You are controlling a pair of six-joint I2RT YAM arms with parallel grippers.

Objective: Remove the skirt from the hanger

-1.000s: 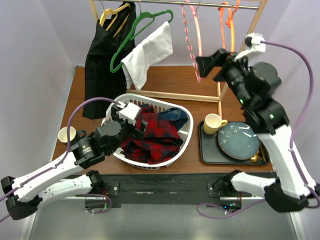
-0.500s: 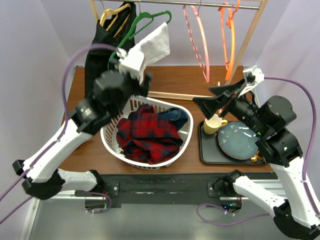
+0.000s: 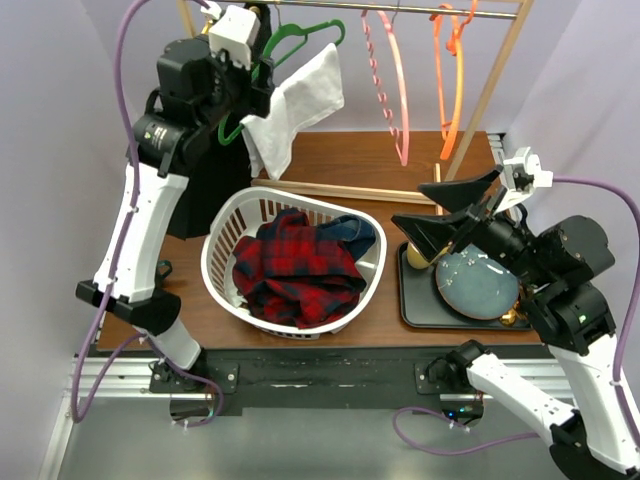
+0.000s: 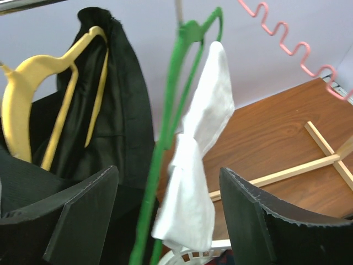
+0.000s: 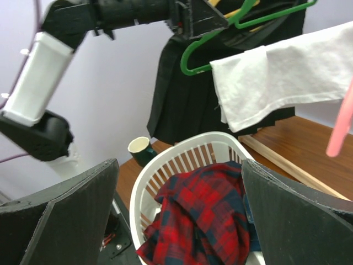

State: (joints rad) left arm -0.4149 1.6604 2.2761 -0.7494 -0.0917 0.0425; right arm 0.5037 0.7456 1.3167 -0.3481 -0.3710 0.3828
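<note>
Two claws: both stand wide open, and neither has hold of anything.
Left claw (image 4: 165,218): raised to the far-left end of the rail (image 3: 400,8). From its own camera the green hanger (image 4: 176,83) runs down the gap between its fingers; I cannot tell whether they touch.
Right claw (image 3: 410,207): raised on the right, hovering over the left edge of the tray (image 3: 410,305) and facing the basket (image 3: 215,255).
Black fabric: draped over the yellow hanger (image 4: 22,105) at the far left of the rail, hanging down over the table's far-left corner.
Skirt: the white cloth (image 3: 300,100) on the green hanger, just right of the black fabric.
Done so far: nothing that shows, to my eye; the skirt sits on its hanger with no claw on it.
Left to do: I'd say the left claw must close on the green hanger where it is and hold it while the white cloth is taken off.
Risk: closing here could catch the cloth along with the green hanger.
</note>
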